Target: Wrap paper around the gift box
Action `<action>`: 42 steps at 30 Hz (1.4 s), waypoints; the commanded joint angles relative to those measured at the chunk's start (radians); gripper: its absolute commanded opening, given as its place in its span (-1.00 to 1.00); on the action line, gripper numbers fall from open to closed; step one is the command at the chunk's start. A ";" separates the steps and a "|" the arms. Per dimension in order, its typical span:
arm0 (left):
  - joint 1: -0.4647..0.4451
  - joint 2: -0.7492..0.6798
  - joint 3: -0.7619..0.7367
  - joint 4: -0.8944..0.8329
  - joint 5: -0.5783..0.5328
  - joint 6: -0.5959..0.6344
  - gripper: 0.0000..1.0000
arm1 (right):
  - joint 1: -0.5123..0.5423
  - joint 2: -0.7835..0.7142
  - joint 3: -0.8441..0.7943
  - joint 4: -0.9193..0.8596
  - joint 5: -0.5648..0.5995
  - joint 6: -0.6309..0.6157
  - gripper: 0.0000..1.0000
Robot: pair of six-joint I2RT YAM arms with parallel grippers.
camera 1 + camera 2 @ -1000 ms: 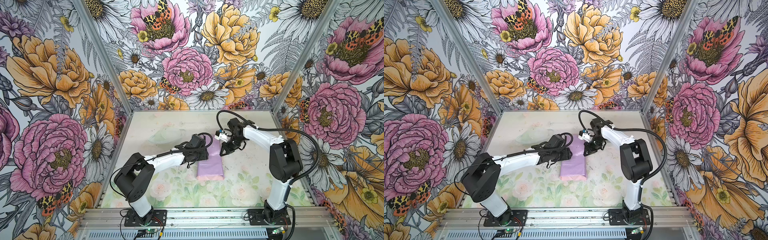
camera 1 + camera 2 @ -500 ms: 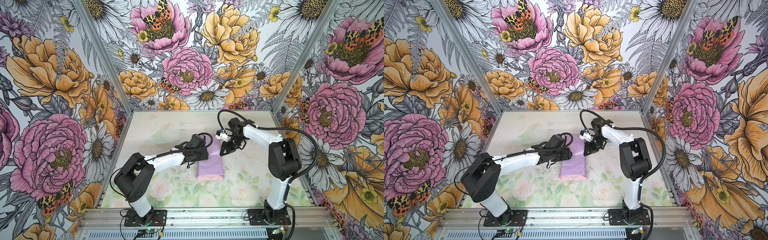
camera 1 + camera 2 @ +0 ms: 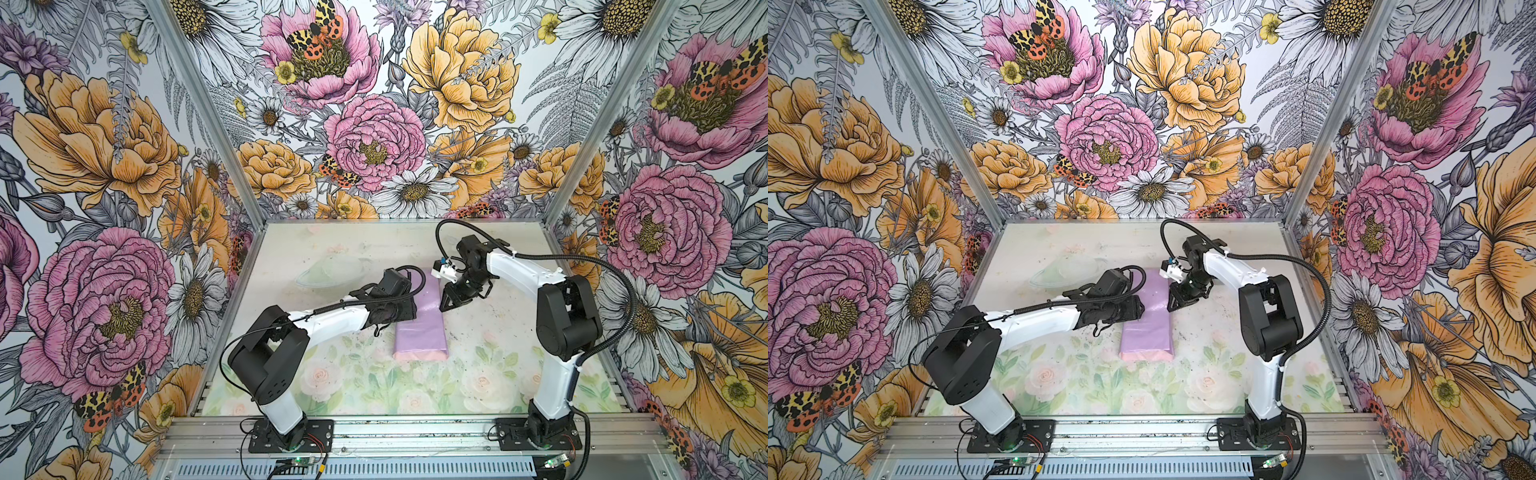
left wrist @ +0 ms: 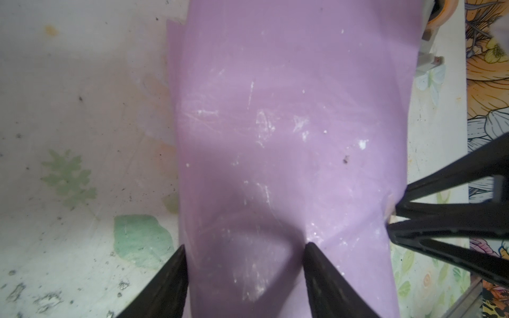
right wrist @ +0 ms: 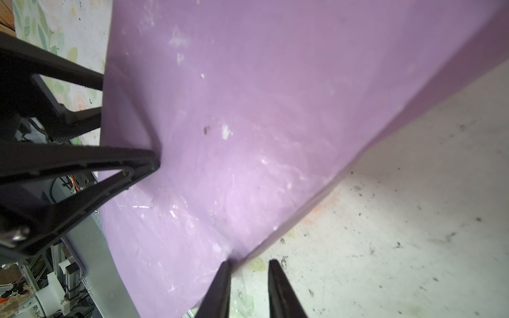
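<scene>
Parted by a narrow gap since a second ago, the right end effector (image 5: 249,264) grips nothing: one fingertip touches the long edge of the paper (image 3: 422,332), and bare tabletop (image 3: 498,353) shows between the two. Opposite it, the left end effector (image 4: 245,245) stands partly open, one tip just beside the paper's other long edge, the other denting its lilac top. Folded into a long bundle, the paper lies between both end effectors and runs on past them toward the arm bases.
</scene>
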State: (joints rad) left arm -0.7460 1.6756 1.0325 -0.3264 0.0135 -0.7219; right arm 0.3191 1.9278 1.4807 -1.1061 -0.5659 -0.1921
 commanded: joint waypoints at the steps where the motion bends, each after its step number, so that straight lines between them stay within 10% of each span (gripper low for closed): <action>1: 0.006 0.020 0.009 -0.051 -0.037 0.028 0.31 | -0.009 0.010 0.009 0.028 0.032 0.005 -0.49; 42: 0.004 0.027 0.017 -0.056 -0.035 0.029 0.30 | -0.014 -0.033 -0.128 0.171 -0.056 0.067 -0.54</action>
State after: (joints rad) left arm -0.7460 1.6783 1.0401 -0.3374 0.0135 -0.7216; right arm 0.3061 1.9266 1.3689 -0.9962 -0.5907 -0.1493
